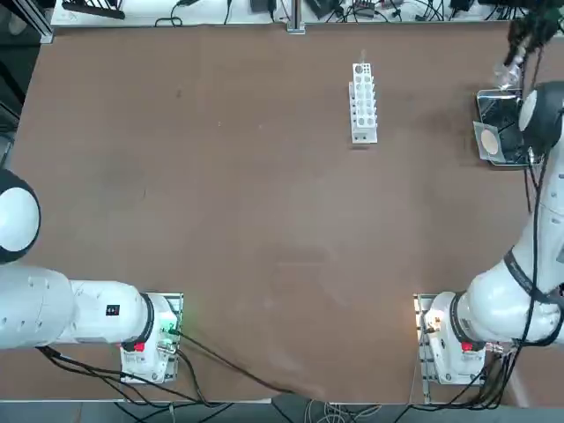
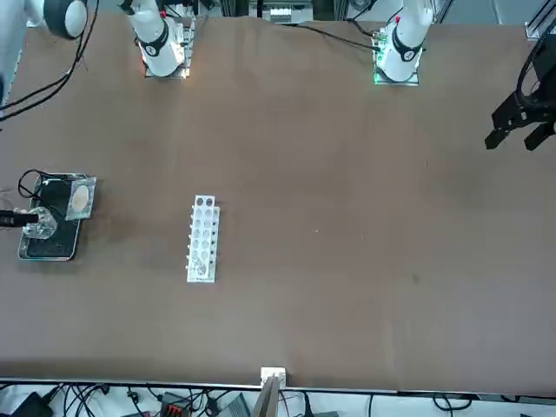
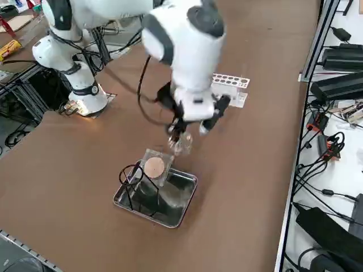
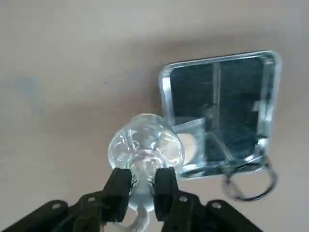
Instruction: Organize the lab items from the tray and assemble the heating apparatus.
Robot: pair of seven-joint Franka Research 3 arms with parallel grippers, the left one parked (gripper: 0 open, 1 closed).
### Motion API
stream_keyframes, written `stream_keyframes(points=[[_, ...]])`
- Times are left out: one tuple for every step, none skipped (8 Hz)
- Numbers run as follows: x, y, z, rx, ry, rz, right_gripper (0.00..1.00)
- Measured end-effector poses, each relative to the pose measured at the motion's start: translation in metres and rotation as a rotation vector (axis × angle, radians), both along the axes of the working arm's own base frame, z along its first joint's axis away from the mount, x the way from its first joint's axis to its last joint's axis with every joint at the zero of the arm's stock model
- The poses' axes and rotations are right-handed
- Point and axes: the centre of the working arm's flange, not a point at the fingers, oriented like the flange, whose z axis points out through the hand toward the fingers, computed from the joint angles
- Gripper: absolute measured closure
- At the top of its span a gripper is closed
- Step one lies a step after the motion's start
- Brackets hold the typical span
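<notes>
three lab items sit at or near the worktop's right edge, toward its far corner. the right gripper has its two black fingers clamped on the neck of the small clear glass burner, with the round bulb of the burner hanging past the fingertips — in the right side view the burner is lifted clear of the worktop, just off the far end of the tray. the tray, shiny silver with a raised rim, lies flat on the brown worktop close to the right edge. the grey square mesh with its round tan centre rests tilted over the tray's near left corner, partly propped on the rim. the thin black wire tripod stand is in the tray too, its ring reaching out over the rim — whether it stands upright or leans cannot be told. a white test-tube rack lies well apart from the tray, near the far edge around the middle of the worktop.
</notes>
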Motion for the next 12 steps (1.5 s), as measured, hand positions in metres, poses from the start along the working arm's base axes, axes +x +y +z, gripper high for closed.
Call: stream_keyframes(points=[[0.001, 0.034, -0.007, 0.027, 0.017, 0.011, 0.7], [0.001, 0.06, -0.026, 0.07, 0.028, 0.018, 0.7], [0.001, 0.081, -0.049, 0.093, 0.03, 0.031, 0.7], [0.0, 0.107, -0.071, 0.091, 0.023, 0.039, 0.7], [-0.003, 0.14, -0.093, 0.072, 0.005, 0.037, 0.7], [-0.014, 0.172, -0.111, 0.057, -0.018, 0.041, 0.7], [-0.031, 0.194, -0.125, 0.052, -0.042, 0.049, 0.7], [-0.052, 0.202, -0.136, 0.053, -0.063, 0.05, 0.7], [-0.073, 0.206, -0.144, 0.055, -0.075, 0.05, 0.7], [-0.09, 0.209, -0.151, 0.058, -0.071, 0.053, 0.7], [-0.101, 0.211, -0.155, 0.061, -0.062, 0.055, 0.7], [-0.107, 0.209, -0.154, 0.065, -0.06, 0.059, 0.7]])
